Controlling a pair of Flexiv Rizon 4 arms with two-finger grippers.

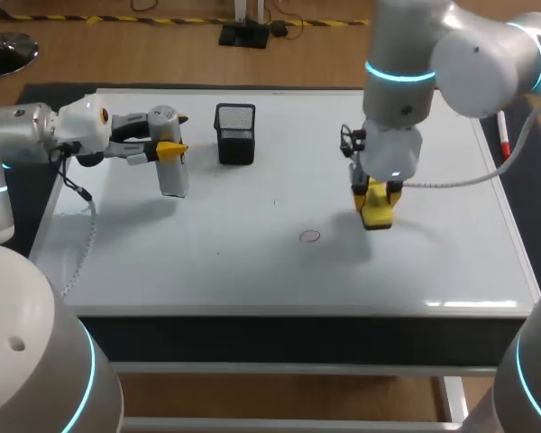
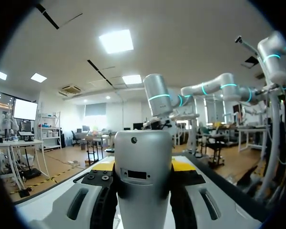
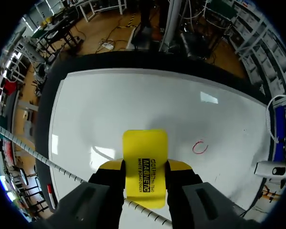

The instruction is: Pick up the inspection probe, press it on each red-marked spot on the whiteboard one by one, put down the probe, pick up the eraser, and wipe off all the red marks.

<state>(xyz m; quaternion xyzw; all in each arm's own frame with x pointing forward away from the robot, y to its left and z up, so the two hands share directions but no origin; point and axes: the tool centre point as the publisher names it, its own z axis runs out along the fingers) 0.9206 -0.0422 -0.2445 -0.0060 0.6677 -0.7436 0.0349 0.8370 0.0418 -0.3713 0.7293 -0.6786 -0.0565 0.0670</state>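
My left gripper [image 1: 170, 150] is shut on the silver inspection probe [image 1: 172, 173], which hangs upright over the whiteboard's [image 1: 252, 271] far left. In the left wrist view the probe [image 2: 143, 176] fills the space between the yellow-tipped fingers [image 2: 183, 165]. My right gripper [image 1: 375, 191] is shut on the yellow eraser [image 1: 377, 210], held low over the board's right half. One small red circle [image 1: 309, 236] is drawn on the board, left of the eraser and nearer the front. In the right wrist view the eraser [image 3: 144, 164] sticks out ahead of the fingers, with the red circle [image 3: 199, 147] beside it.
A black mesh holder [image 1: 235, 133] stands at the back of the board, right of the probe. A red marker pen [image 1: 502, 135] lies off the board's far right edge. A white coiled cable [image 3: 62, 171] runs past the right gripper.
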